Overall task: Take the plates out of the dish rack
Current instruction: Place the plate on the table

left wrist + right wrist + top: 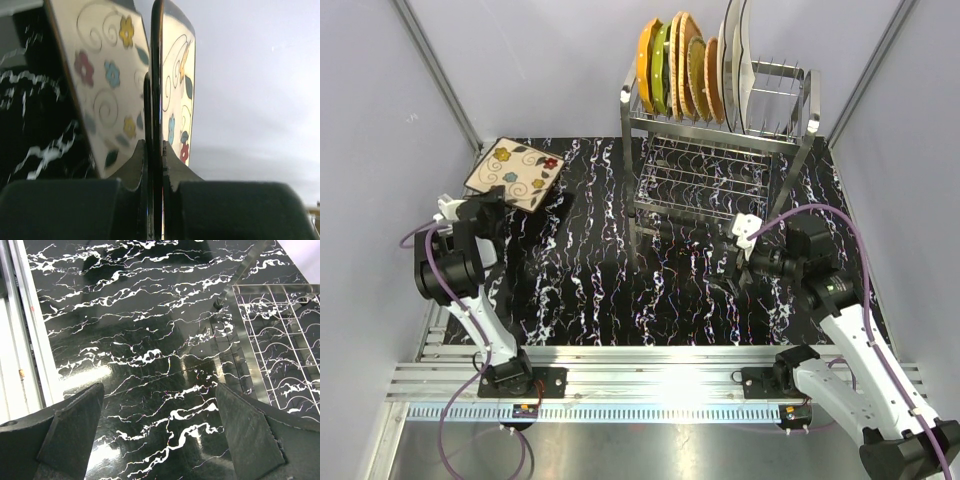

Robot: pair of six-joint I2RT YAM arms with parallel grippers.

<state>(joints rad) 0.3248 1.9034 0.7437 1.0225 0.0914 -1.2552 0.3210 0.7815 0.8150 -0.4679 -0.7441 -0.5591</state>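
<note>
The steel wire dish rack [790, 140] stands at the back right. Its top tier holds several upright plates: an orange one [647, 65], a green one [662, 70], wicker ones [686, 62] and white ones [736, 60]. My left gripper [502, 200] is shut on the near edge of a square beige floral plate [515, 172] and holds it tilted over the table's far left corner. In the left wrist view the plate [177, 75] runs edge-on between the fingers [134, 162]. My right gripper [740, 262] is open and empty above the table, just in front of the rack; its jaws are wide apart [160, 425].
The rack's empty lower tier [280, 340] and a front leg [220, 302] lie just beyond my right gripper. The black marbled table [590, 280] ends at an aluminium rail [650, 375] at the near edge. Grey walls close in the sides and back.
</note>
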